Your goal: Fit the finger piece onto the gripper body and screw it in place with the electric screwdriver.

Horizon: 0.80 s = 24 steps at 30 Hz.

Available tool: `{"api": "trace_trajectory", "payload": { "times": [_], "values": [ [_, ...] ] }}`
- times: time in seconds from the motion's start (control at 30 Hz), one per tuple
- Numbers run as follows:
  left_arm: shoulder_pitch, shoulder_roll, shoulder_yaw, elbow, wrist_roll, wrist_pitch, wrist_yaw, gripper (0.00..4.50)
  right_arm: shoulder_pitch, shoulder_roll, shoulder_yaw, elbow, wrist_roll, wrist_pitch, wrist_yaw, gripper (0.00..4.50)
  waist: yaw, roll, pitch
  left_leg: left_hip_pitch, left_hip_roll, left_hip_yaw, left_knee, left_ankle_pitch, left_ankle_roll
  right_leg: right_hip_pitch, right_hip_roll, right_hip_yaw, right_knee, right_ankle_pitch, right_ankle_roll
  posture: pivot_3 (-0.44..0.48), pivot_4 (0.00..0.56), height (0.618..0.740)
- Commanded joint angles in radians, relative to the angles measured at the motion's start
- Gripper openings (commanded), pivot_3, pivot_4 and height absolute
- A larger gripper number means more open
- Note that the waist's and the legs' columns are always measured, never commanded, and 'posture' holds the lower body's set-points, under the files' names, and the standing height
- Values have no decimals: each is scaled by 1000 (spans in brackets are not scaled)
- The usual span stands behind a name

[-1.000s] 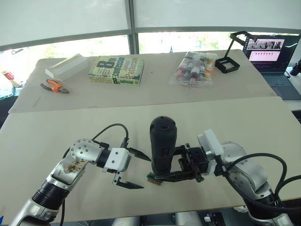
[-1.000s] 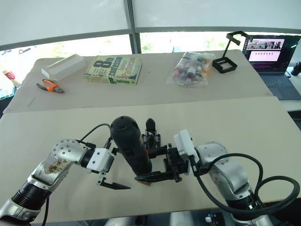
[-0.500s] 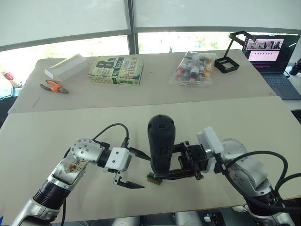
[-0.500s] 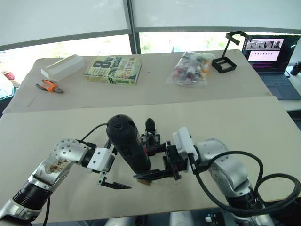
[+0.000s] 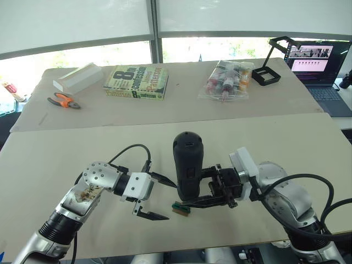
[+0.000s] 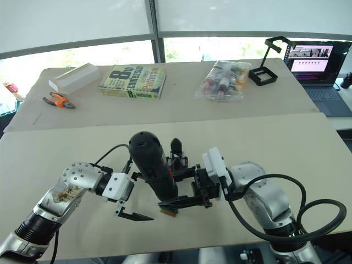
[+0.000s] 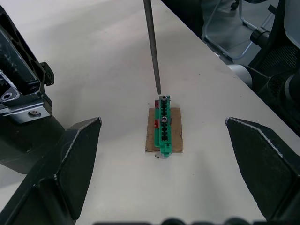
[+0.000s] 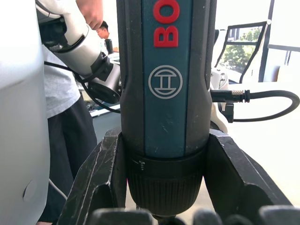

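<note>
Black screwdriver [image 5: 188, 168] is clamped upright between the fingers of the right gripper [image 5: 217, 190], near the table's front edge. Its thin metal bit [image 7: 152, 44] is seen in the left wrist view with the tip just above, maybe touching, a small green block [image 7: 163, 130] on a brown base, not the gripper body. Gripper body [image 6: 176, 155] is seen just behind the screwdriver in the right eye view, one pointed finger up. Loose finger piece cannot be made out. Left gripper [image 5: 153, 197] is spread wide and empty, beside the block.

Risks judged: the block could be pushed or tipped by the bit; the tall tool could tilt in the grasp; the gripper body could be knocked when the tool is moved.
</note>
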Motion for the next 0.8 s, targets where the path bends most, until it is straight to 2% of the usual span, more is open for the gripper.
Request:
{"api": "trace_trajectory", "payload": {
  "times": [0.03, 0.8],
  "values": [
    [-4, -1, 6, -19, 1, -19, 2, 4500, -2, 1, -10, -52, 27, -6, 5, 1894, 0, 0, 0, 0, 0, 0, 0, 0, 0, 0, 0, 0, 0, 0, 0, 0, 150, 740],
    [-9, -8, 5, -10, 6, -23, 2, 4500, 8, -6, -15, -56, 28, -4, 8, 1894, 0, 0, 0, 0, 0, 0, 0, 0, 0, 0, 0, 0, 0, 0, 0, 0, 150, 740]
  ]
}}
